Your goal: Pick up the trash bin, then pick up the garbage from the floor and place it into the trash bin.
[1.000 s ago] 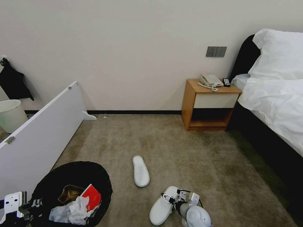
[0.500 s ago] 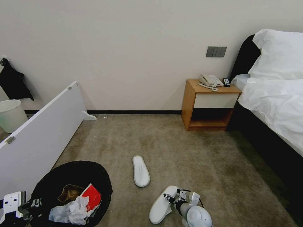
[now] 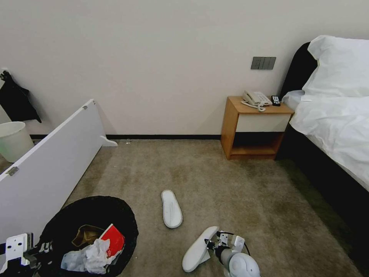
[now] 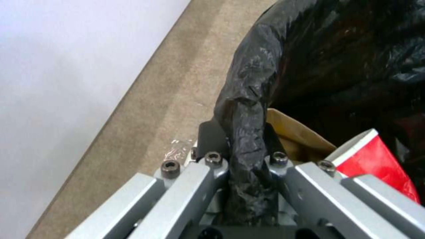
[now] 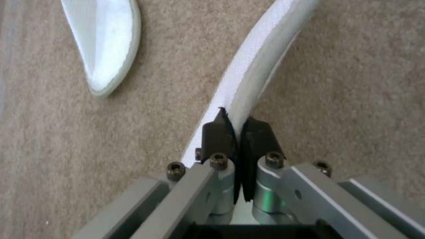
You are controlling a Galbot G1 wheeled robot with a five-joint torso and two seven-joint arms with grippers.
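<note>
Black-lined trash bin holding garbage

Crinkled, glossy black plastic lines the trash bin, lower left of frame, over crumpled white tissue and red paper. Brushed grey metal forms both grippers' links. The slipper shows matt white foam-like edging. Short-pile beige carpet looks rough; the nightstand is smooth wood.
</note>
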